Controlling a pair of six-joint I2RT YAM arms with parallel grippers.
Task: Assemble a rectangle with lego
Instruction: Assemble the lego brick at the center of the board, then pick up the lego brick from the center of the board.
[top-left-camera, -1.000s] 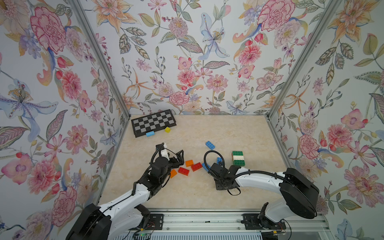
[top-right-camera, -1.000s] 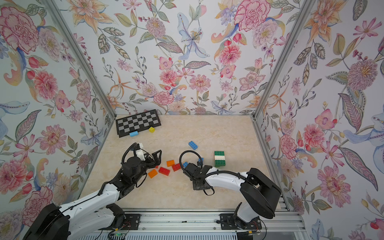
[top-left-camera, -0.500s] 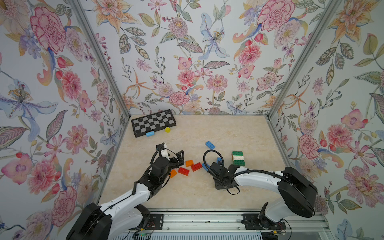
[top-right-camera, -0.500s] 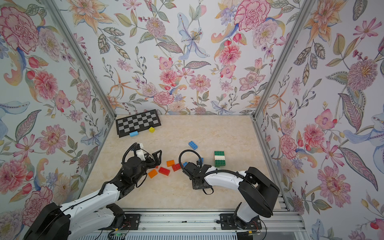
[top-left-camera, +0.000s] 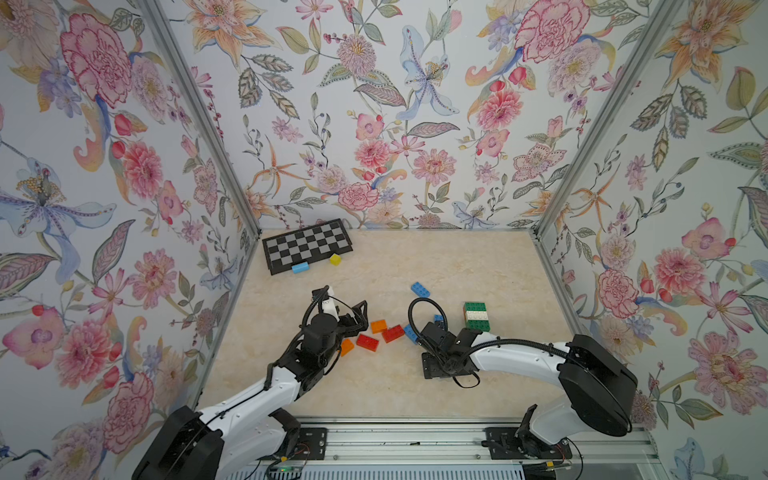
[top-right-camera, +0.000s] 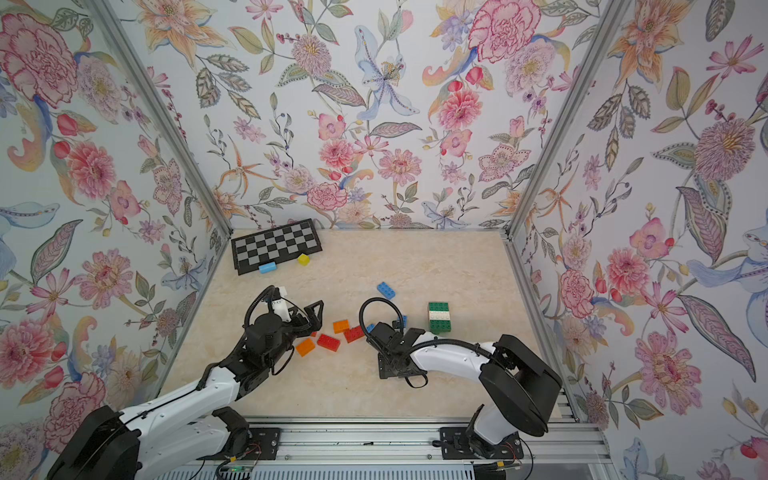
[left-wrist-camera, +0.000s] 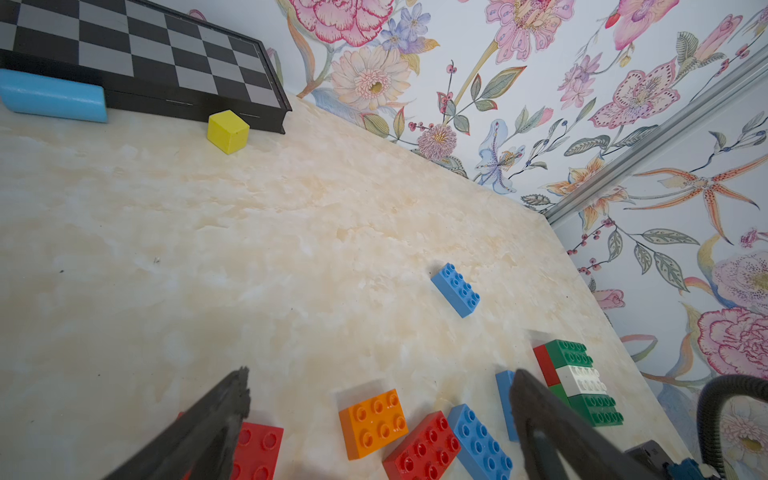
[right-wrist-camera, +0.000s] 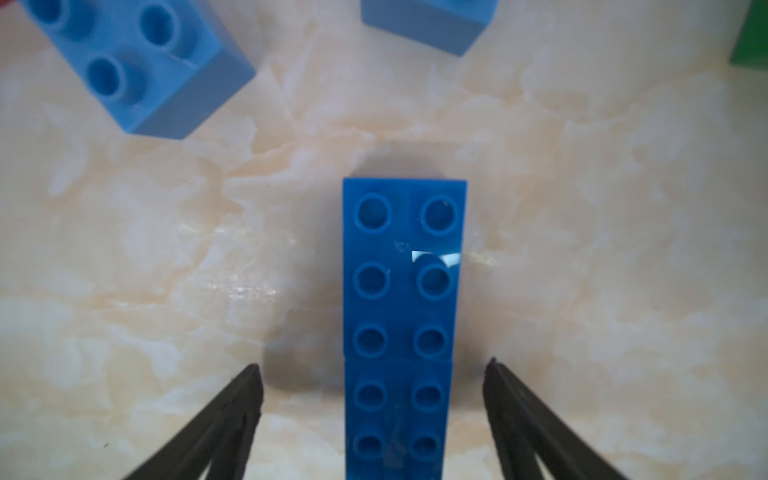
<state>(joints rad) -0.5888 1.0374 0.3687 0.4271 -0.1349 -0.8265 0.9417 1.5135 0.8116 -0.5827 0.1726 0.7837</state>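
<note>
Lego: look across the middle of the desk for the loose pieces: an orange brick just beside a red brick, a second red brick and a second orange brick nearer and to the left, a blue brick alone farther back, and on the right a green and white block already joined. Note the right pincer spread wide and holding nothing, straddling a long dark blue piece, studs up, with a clear gap on each side. Note the left pincer just as wide and empty, poised by the orange and red cluster. Read the step, as a judgement, as leaving that dark blue piece where it lies and going over to the block. Lift straight up with the pincer open, without nudging the light blue brick just beyond. Come down over the block, fingers parallel to its edges, and close only once lined up. Keep the left arm clear of the right arm's path. Likely trouble: a skewed lift twisting the piece on the way up.
</note>
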